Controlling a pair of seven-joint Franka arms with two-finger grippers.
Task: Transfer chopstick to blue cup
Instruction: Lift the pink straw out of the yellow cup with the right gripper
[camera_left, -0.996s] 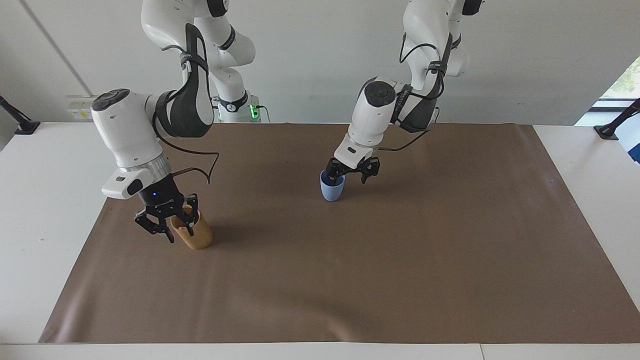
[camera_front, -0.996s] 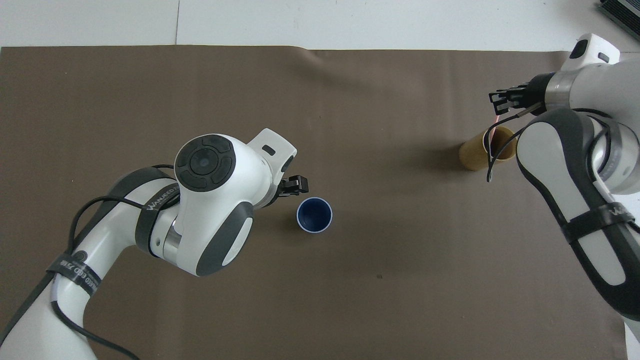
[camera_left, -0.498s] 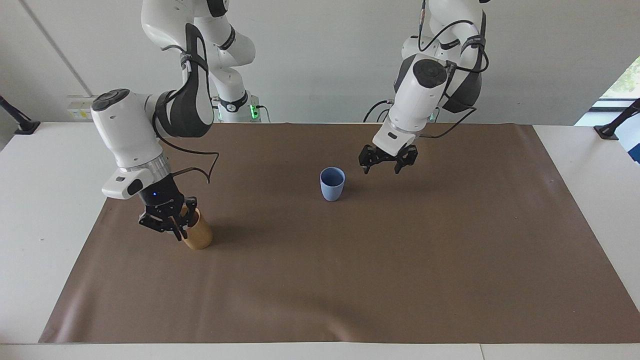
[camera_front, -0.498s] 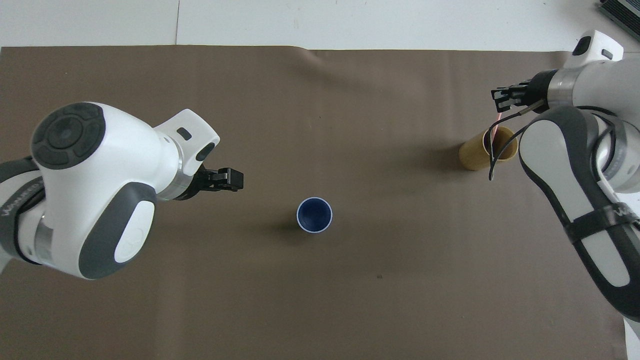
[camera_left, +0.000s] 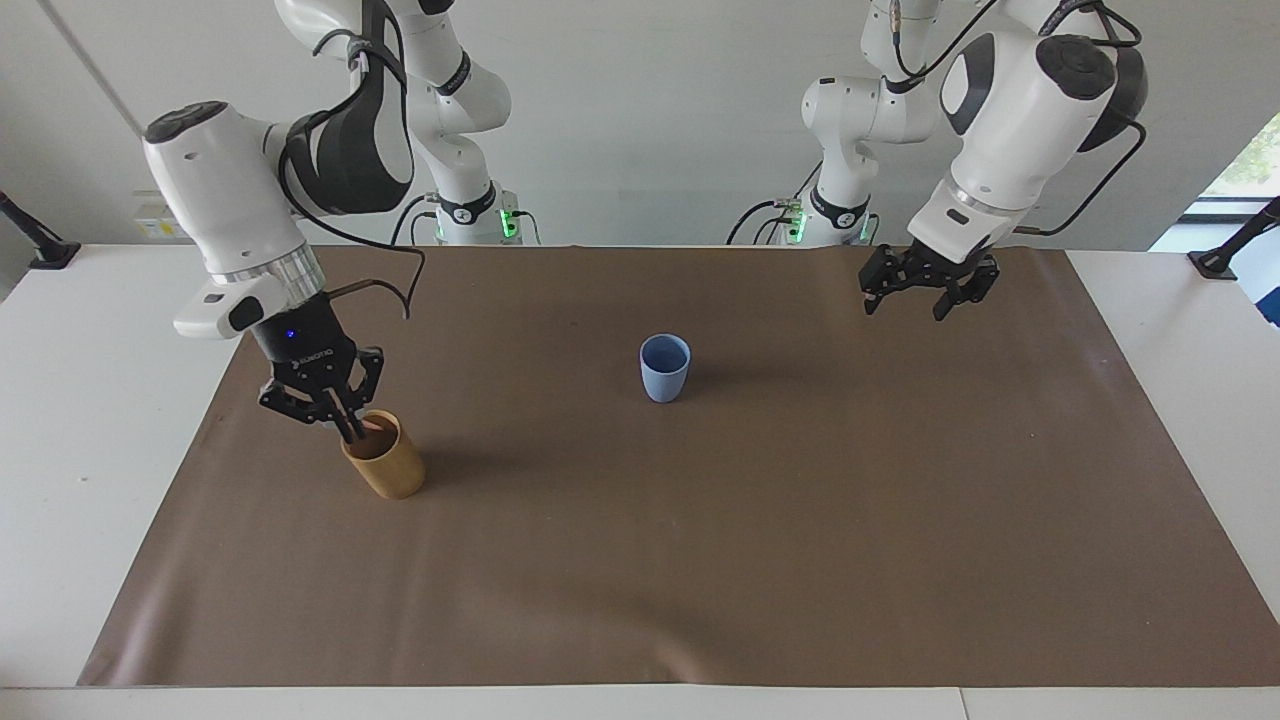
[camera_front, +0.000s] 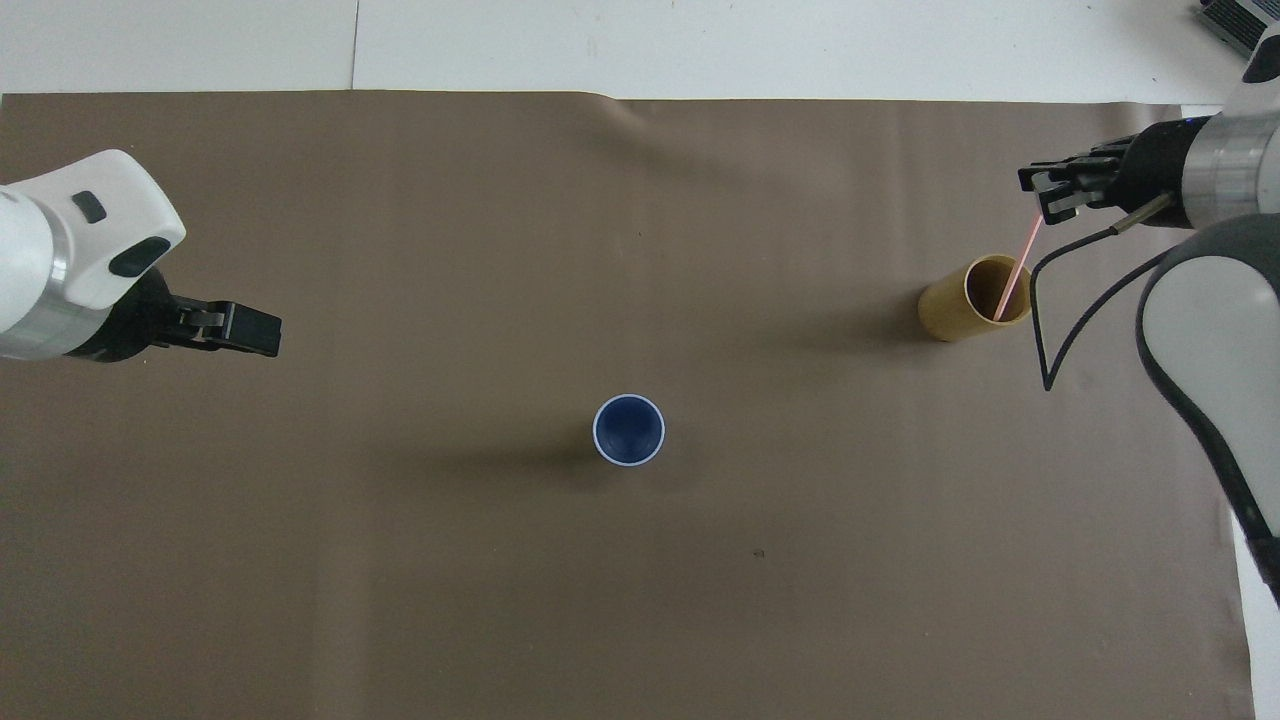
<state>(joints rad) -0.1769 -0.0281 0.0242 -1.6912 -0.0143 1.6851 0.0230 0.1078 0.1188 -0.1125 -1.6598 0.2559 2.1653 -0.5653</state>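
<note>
The blue cup (camera_left: 665, 368) stands upright mid-table; it also shows in the overhead view (camera_front: 629, 430), and nothing is seen in it. A pale pink chopstick (camera_front: 1015, 275) leans out of the tan cylindrical holder (camera_left: 385, 462), which also shows in the overhead view (camera_front: 960, 305), toward the right arm's end. My right gripper (camera_left: 340, 420) is just over the holder's mouth, shut on the chopstick's upper end; it also shows in the overhead view (camera_front: 1048, 205). The chopstick's lower end is inside the holder. My left gripper (camera_left: 908, 300) hangs open and empty over the mat near the left arm's base; it also shows in the overhead view (camera_front: 262, 335).
A brown mat (camera_left: 800, 520) covers most of the white table (camera_left: 90, 450). The cup and the holder are the only objects on the mat.
My left gripper has pulled away from the blue cup toward its own end of the table. My right gripper has shut on the chopstick and risen a little over the holder.
</note>
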